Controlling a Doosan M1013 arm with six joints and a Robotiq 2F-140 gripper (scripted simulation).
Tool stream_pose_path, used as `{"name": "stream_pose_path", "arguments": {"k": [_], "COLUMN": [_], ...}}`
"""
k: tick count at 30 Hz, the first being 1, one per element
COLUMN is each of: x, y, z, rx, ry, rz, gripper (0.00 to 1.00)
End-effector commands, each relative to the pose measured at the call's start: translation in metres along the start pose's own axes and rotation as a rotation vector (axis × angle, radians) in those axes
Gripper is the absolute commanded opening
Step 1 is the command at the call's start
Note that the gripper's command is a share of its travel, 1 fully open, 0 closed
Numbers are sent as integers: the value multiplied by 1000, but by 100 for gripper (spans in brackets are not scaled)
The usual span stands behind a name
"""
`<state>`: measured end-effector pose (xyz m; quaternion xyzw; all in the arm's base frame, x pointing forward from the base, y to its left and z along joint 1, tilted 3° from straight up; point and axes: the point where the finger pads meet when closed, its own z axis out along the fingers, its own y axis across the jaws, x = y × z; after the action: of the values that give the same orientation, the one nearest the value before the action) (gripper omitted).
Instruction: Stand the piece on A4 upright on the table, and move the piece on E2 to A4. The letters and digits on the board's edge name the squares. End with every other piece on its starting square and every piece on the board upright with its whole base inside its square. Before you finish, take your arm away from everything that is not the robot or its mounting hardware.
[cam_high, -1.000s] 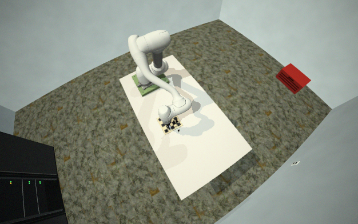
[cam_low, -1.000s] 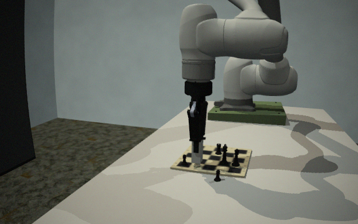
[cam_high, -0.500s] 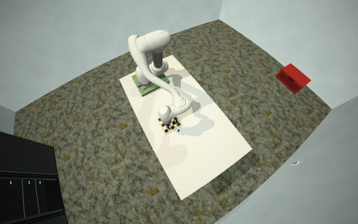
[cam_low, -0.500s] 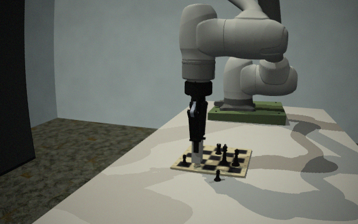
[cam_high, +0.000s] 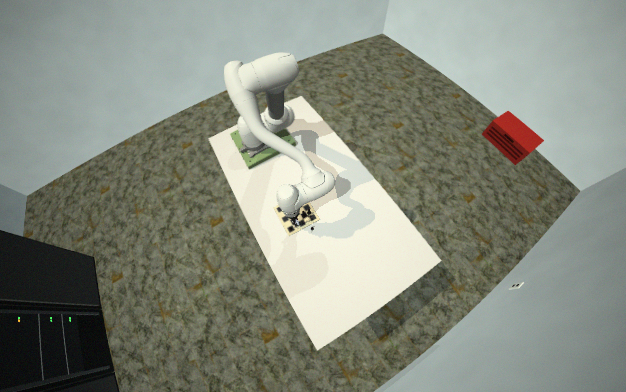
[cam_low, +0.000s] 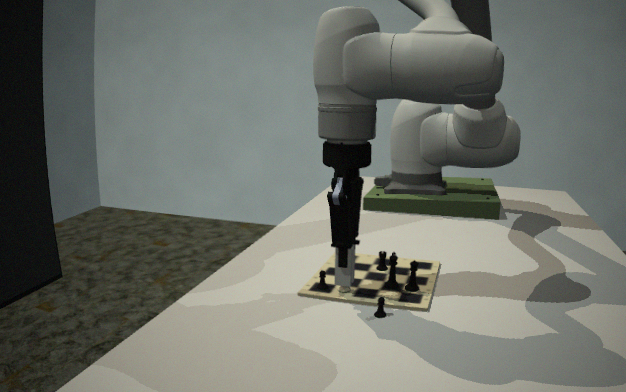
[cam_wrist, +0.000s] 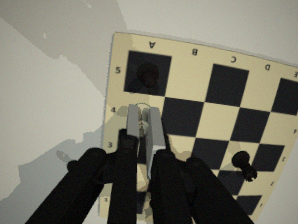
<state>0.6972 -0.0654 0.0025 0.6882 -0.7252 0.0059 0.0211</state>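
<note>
We see the big white arm (cam_low: 400, 65) reaching down over the bench (cam_low: 500, 360). In the middle of the frame sits the chessboard (cam_low: 430, 285). Our end effector (cam_low: 345, 285) is squeezed shut on a pale piece (cam_wrist: 141, 175) at square A4. A black pawn (cam_low: 380, 307) stands just below the board.

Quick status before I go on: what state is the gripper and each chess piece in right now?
Gripper: shut on the pale piece, pointing straight down over A4.
Pale piece: between the fingers, upright at board level; whether its base touches cannot be told.
Black pawn on the table: upright, off the board, beside its near edge.
Small black pawn: upright on the board.
Three taller black pieces: upright on the board.
</note>
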Motion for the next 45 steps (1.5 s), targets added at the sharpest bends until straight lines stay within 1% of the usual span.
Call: {"name": "stream_pose_path", "arguments": {"k": [1, 5, 6, 8, 9, 11, 12, 14, 15, 19, 20, 30, 36, 40, 45], "x": [0, 0, 0, 0, 0, 0, 0, 0, 0, 0, 0, 0, 0, 0, 0], "y": [0, 0, 0, 0, 0, 0, 0, 0, 0, 0, 0, 0, 0, 0, 0], "z": [0, 0, 0, 0, 0, 0, 0, 0, 0, 0, 0, 0, -5, -18, -43], "rx": [0, 0, 0, 0, 0, 0, 0, 0, 0, 0, 0, 0, 0, 0, 0], "ry": [0, 0, 0, 0, 0, 0, 0, 0, 0, 0, 0, 0, 0, 0, 0], "rz": [0, 0, 0, 0, 0, 0, 0, 0, 0, 0, 0, 0, 0, 0, 0], "gripper": [0, 0, 4, 4, 9, 9, 13, 13, 18, 18, 22, 22, 22, 22, 22]}}
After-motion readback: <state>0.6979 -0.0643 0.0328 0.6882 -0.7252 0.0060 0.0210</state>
